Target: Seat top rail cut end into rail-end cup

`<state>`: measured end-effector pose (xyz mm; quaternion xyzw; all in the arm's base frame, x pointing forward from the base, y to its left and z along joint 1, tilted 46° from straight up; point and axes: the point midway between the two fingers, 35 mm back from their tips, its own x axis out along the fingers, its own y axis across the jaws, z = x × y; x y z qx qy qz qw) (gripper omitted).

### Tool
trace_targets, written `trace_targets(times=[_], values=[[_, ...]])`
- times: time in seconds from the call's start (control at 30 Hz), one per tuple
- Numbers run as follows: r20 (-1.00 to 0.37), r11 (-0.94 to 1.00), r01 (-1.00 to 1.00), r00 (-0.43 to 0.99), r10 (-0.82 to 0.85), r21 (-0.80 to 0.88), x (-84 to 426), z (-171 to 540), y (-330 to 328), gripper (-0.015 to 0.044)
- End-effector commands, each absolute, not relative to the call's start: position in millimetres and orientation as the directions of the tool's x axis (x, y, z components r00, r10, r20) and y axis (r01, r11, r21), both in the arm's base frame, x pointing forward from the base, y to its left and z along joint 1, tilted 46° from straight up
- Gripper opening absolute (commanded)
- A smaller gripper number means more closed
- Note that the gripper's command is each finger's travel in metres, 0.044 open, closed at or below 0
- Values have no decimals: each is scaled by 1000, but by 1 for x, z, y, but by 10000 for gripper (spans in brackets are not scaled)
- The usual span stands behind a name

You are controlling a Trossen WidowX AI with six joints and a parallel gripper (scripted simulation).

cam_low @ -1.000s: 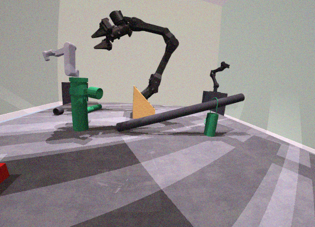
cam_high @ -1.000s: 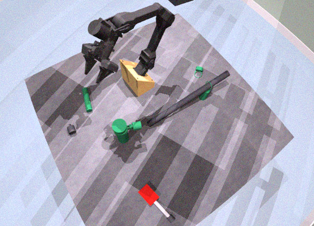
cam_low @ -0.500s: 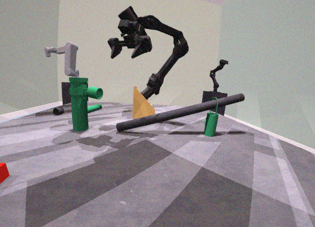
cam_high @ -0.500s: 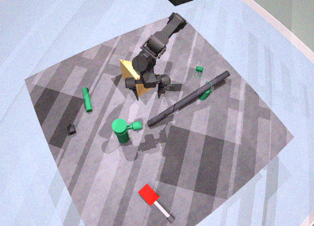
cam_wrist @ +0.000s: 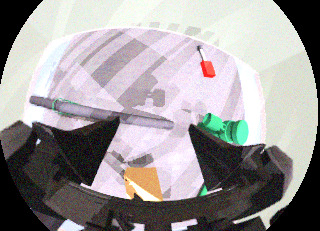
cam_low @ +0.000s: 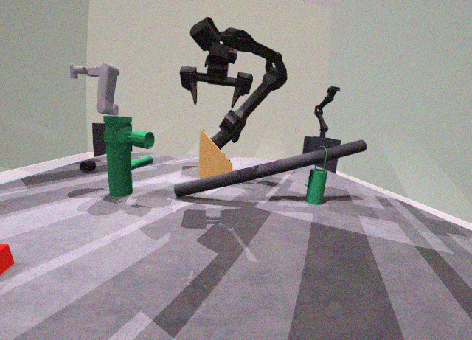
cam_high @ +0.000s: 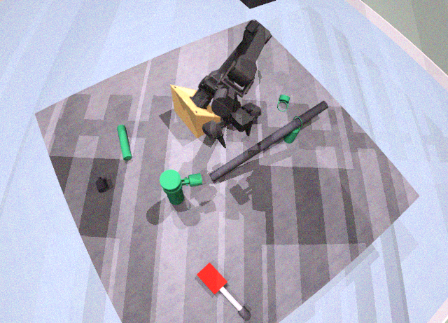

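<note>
The dark grey rail [cam_high: 260, 146] [cam_low: 248, 172] [cam_wrist: 100, 113] slopes, its cut end low near the table and its far end raised through the thin loop [cam_high: 300, 119] [cam_low: 324, 160] on the short green post [cam_high: 290, 135] [cam_low: 316, 187]. The big green post [cam_high: 176, 196] [cam_low: 119, 169] [cam_wrist: 240, 133] stands upright. Its rail-end cup [cam_high: 195, 179] [cam_low: 143, 139] [cam_wrist: 212, 123] hangs high near the post cap [cam_high: 170, 179] [cam_low: 117, 119]. The cut end is outside the cup, lower and a little apart from it. My gripper [cam_high: 236, 140] [cam_low: 214, 105] [cam_wrist: 155, 123] is open and empty, above the rail and clear of it.
An orange wedge block [cam_high: 191, 113] [cam_low: 213, 159] [cam_wrist: 144, 180] stands near the arm. A green rod [cam_high: 124, 142] [cam_low: 141, 161] and a dark cylinder [cam_high: 102, 184] [cam_low: 87, 166] lie beyond the post. A red-headed tool [cam_high: 211, 277] [cam_wrist: 207, 69] lies in the near foreground, and a small green ring piece [cam_high: 283, 101] near the rail's raised end.
</note>
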<state>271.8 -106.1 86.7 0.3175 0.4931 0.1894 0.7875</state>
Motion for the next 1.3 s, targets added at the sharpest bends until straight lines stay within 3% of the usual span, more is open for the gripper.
trace_targets(times=[0.0, 0.17, 0.33, 0.57, 1.27], values=[[-662, 761, -90, 437, 610, 642, 273, 76, -112, 440], [-695, 809, -429, 432, 574, 402, 277, 39, -143, 440], [-729, 686, -722, 424, 538, 87, 275, -4, -173, 440], [-750, 511, -851, 416, 514, -121, 271, -34, -191, 440], [-751, 503, -855, 416, 514, -129, 271, -43, -185, 440]])
